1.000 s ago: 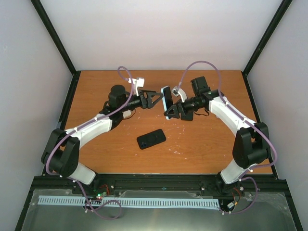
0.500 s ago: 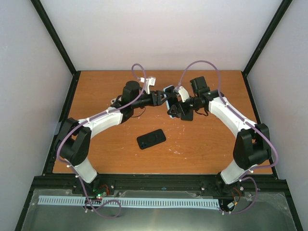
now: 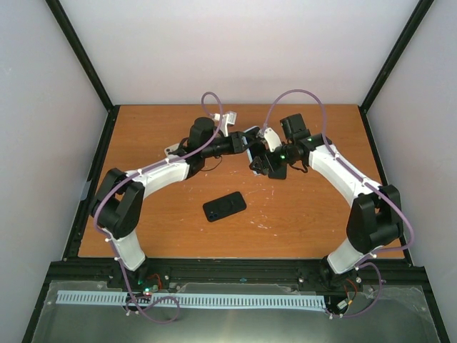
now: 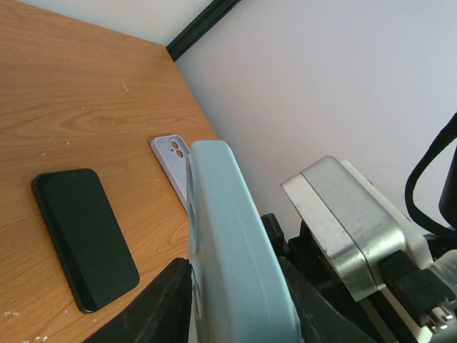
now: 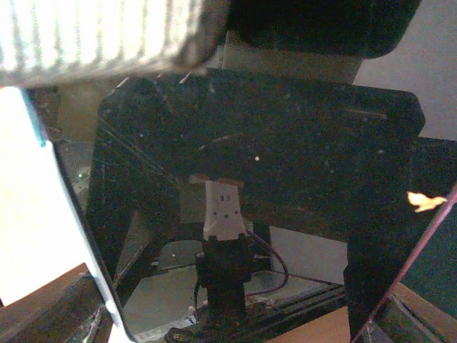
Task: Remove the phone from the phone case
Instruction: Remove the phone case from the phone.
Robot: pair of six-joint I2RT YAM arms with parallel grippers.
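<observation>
From above, the phone case (image 3: 250, 137) hangs over the far part of the table (image 3: 307, 214), with the right gripper clenched on it and the left gripper (image 3: 241, 146) still closing around it. I judge the phone is still inside, so the pulling out remains.

Left wrist: the fingers (image 4: 161, 304) are closing around the pale blue case. A bare black phone (image 4: 82, 236) (another one, probably) lies on the scratched wood, near the middle of the table.

Right wrist: too dim to add anything.

Bare orange-brown wooden tabletop (image 3: 314, 214) lies open left, right and near of the flat black smartphone (image 3: 224, 206); beyond it, white left arm (image 3: 161, 175) and white right arm (image 3: 335, 168), meeting at a raised pale-blue phone case (image 3: 250, 141), bar passage.
</observation>
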